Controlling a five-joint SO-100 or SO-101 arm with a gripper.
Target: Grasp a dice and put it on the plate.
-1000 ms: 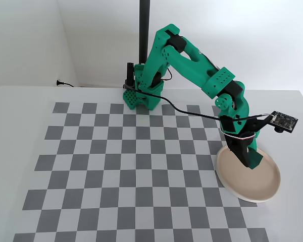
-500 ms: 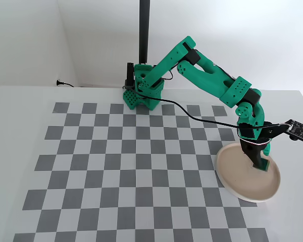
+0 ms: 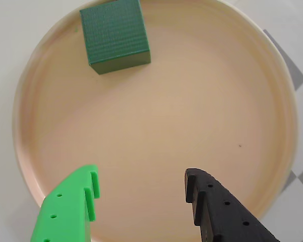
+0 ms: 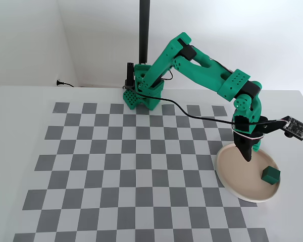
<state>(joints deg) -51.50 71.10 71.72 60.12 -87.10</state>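
Note:
The dark green dice (image 3: 116,34) lies on the pale pinkish-beige plate (image 3: 202,101), near its top-left rim in the wrist view. In the fixed view the dice (image 4: 270,174) sits at the plate's right side, and the plate (image 4: 232,176) rests at the checkerboard's right edge. My gripper (image 3: 141,184) is open and empty, its green and black fingers spread above the plate's near part. In the fixed view the gripper (image 4: 247,154) points down over the plate, left of the dice and apart from it.
The grey and white checkerboard mat (image 4: 131,161) covers the white table. The arm's green base (image 4: 141,96) and a black pole (image 4: 144,30) stand at the back. A camera board (image 4: 294,127) sticks out to the right of the wrist.

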